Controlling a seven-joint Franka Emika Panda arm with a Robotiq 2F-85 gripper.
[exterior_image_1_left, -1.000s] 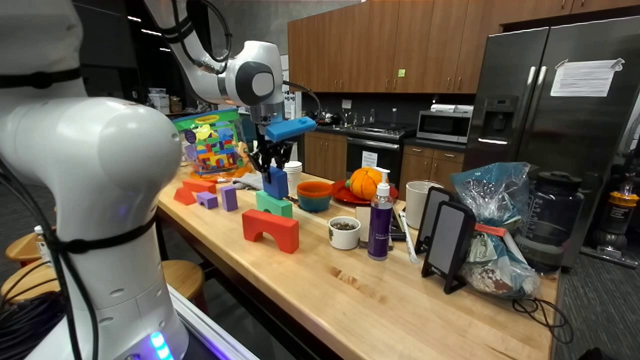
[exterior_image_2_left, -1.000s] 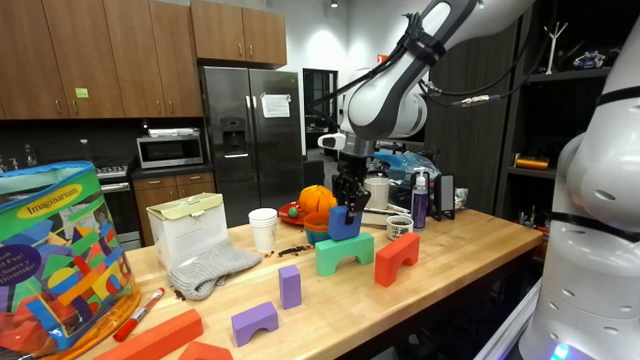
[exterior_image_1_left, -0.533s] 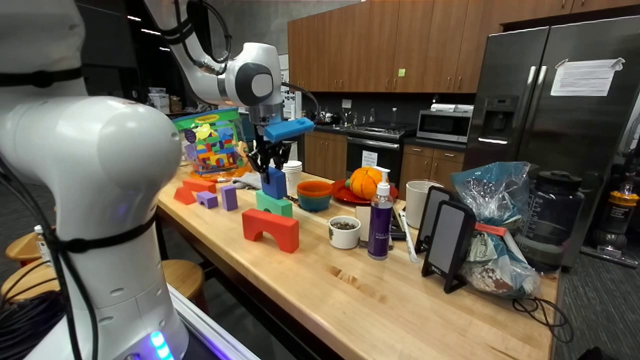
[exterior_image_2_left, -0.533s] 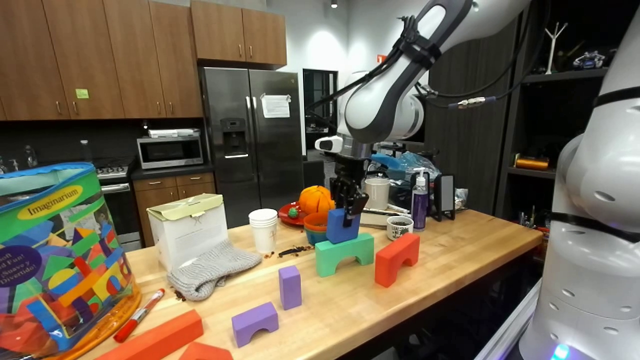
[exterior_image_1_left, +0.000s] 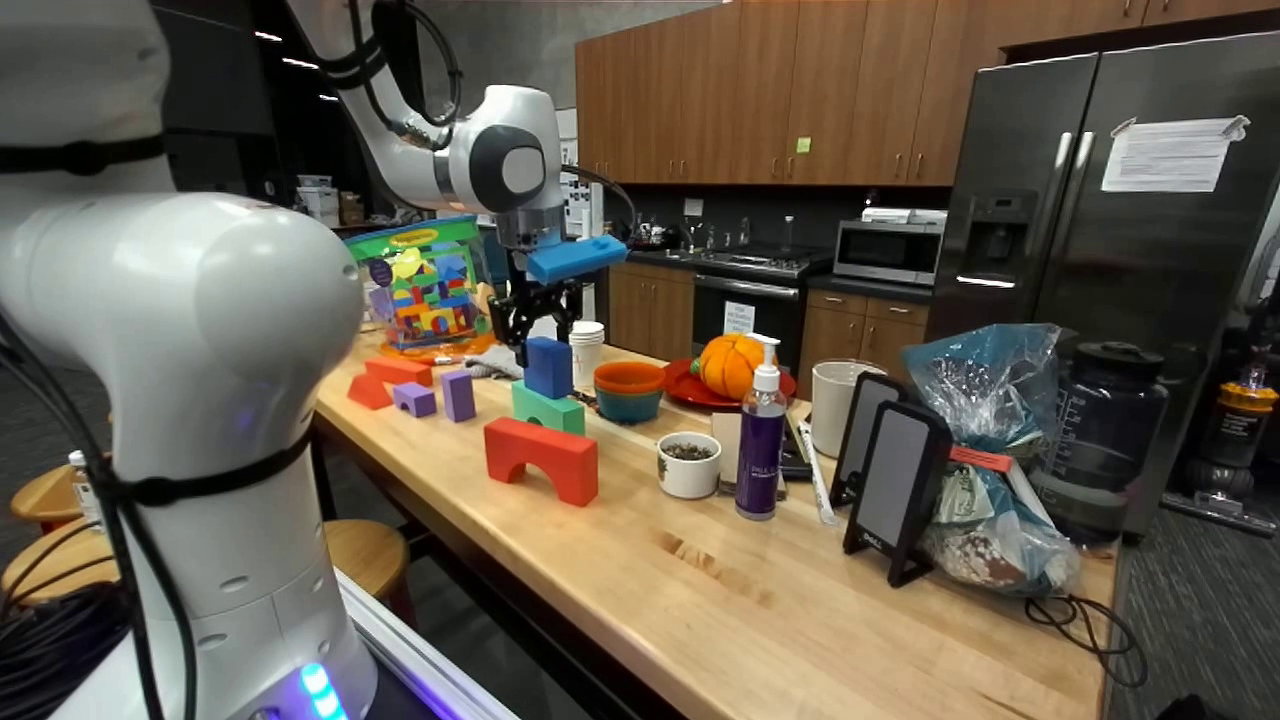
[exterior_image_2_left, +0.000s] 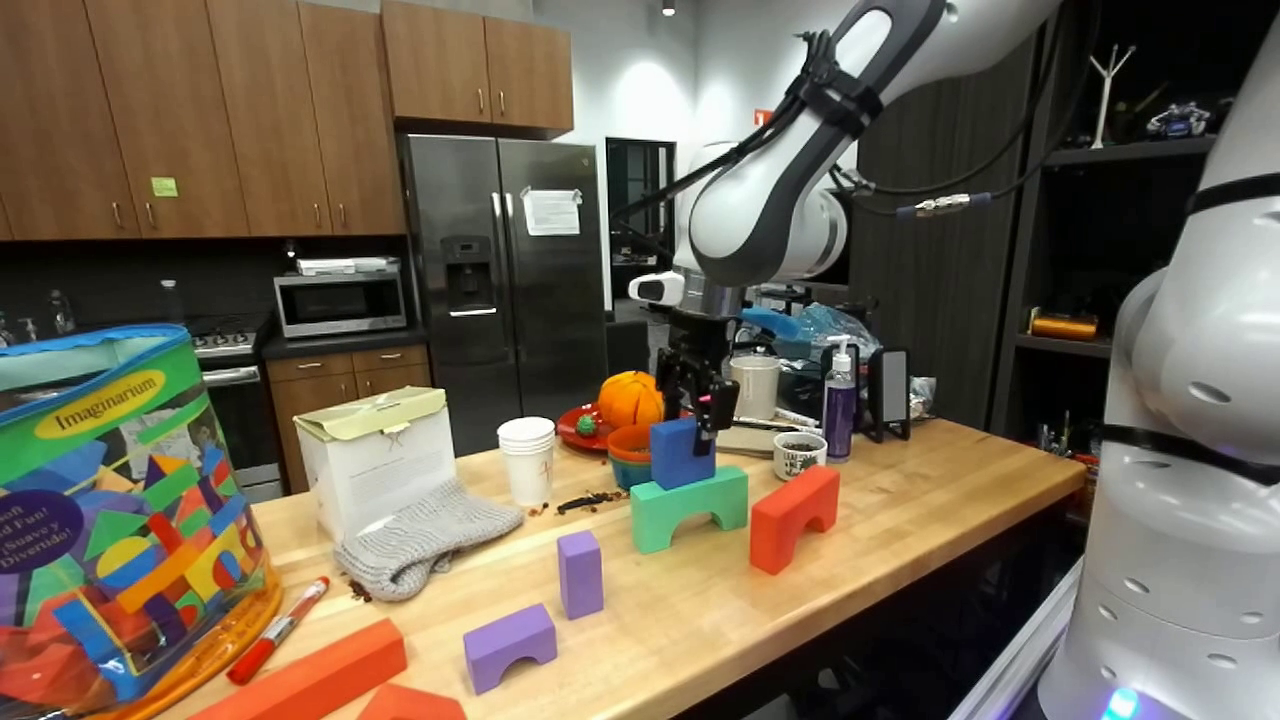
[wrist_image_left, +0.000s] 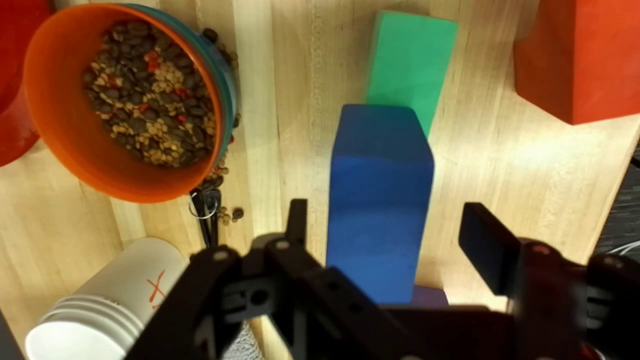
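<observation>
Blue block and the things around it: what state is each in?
Blue block: resting on green arch, not gripped
Jaws: open, a gap on each side of the block
Green arch: standing, opening down
Red arch: standing, opening down
Purple arch: standing, opening down
Purple block: upright
Orange bowl: nested in teal bowl, part-filled with loose bits
Paper cups: standing, stacked
Pump bottle: upright
</observation>
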